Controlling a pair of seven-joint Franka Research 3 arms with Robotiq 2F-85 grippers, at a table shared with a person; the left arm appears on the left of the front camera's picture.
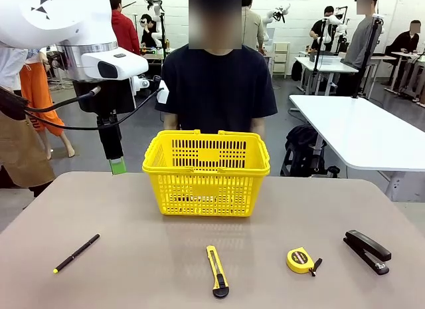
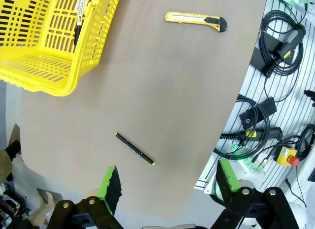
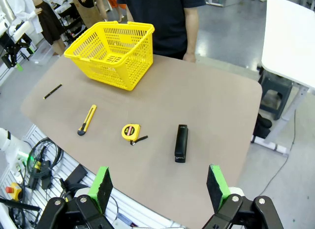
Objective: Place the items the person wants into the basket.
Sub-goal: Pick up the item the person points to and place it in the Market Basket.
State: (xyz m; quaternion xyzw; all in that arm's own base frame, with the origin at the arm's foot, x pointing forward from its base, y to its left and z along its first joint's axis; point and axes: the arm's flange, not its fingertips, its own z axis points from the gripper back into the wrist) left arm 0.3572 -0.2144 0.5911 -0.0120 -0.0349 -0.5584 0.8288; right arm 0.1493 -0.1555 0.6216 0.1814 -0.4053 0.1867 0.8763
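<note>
Marker (image 2: 78, 19) inside the basket (image 1: 206, 189); tape measure (image 1: 300, 259) and stapler (image 1: 366, 251) wait in front of it, so left tool (image 2: 167, 183) and right tool (image 3: 158, 185) hang wide open, empty.

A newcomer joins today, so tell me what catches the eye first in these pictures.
The bright yellow basket stands at the far middle of the table, right before the person in a black T-shirt. The left gripper hangs open above the far left. Along the near edge lie a pen, utility knife, tape measure and stapler, left to right.
</note>
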